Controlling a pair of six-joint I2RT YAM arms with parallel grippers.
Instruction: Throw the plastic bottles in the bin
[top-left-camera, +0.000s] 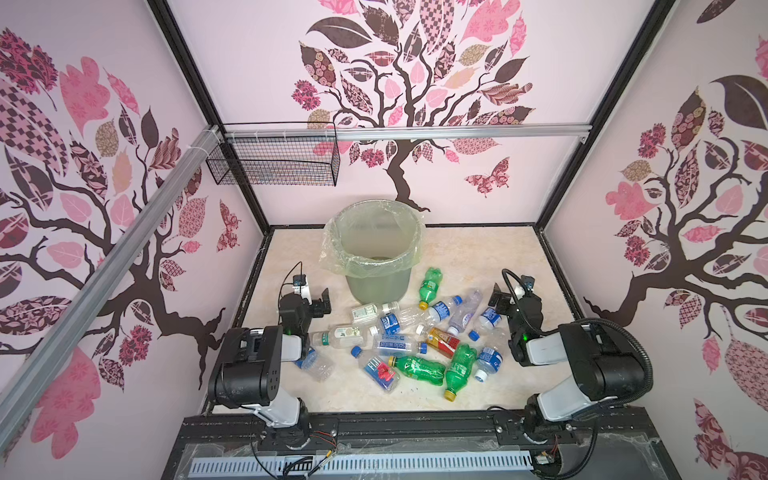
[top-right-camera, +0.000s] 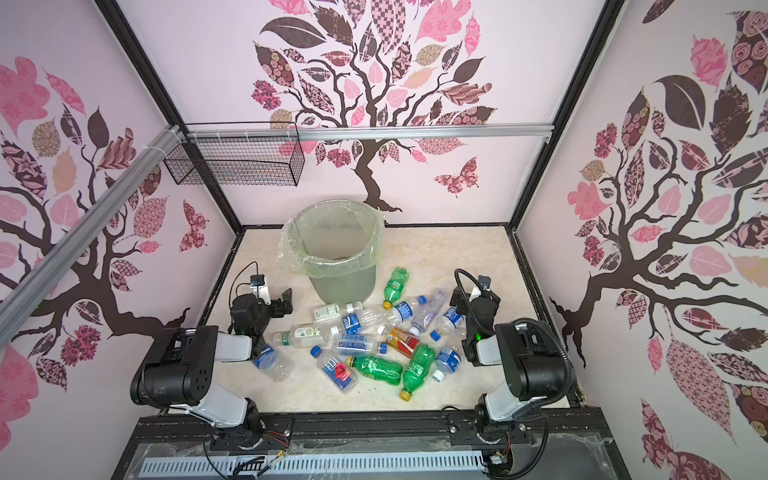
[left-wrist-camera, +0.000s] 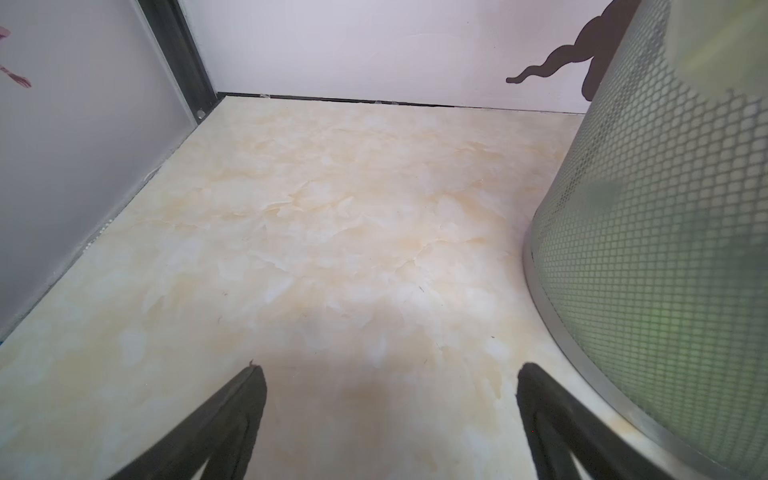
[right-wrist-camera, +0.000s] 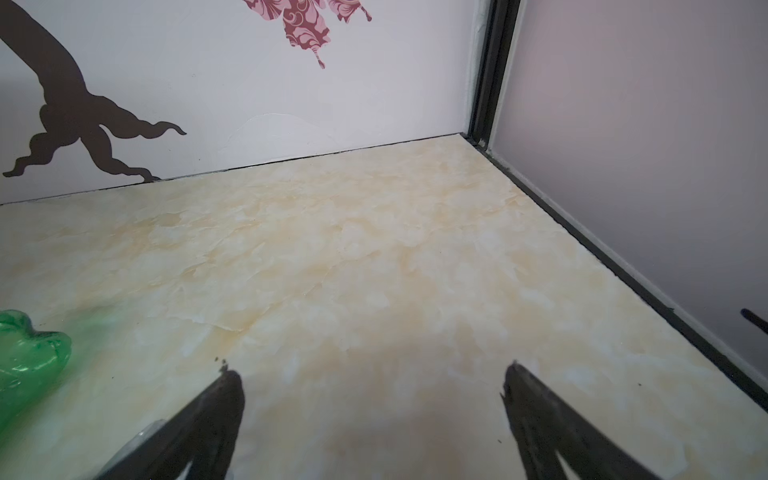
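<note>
In both top views you have the bin (top-left-camera: 376, 286) standing upright toward the back of the table (top-left-camera: 478, 253), with its clear liner folded over the rim. The plastic bottles (top-left-camera: 415, 336) lie in a loose heap on the table, in front of the bin and a little to its right. All that you can see are on their sides. One clear bottle (top-left-camera: 318, 368) lies apart at the left, partly under the left arm. Your left gripper (top-left-camera: 323, 305) hovers just left of the bin and near the heap, jaws spread and holding nothing. Your right gripper (top-left-camera: 498, 300) sits at the heap's right edge, jaws likewise spread and empty. A wire basket (top-left-camera: 274, 164) hangs from the back rail, above and left of the bin. In the left wrist view the fingers stand wide apart over bare table. The bin's mesh-patterned wall is just beside one finger; whether they touch you cannot tell from this angle. In the right wrist view the fingers are wide apart over bare table. A green bottle (right-wrist-camera: 25, 357) lies off to one side, clear of both fingers.
</note>
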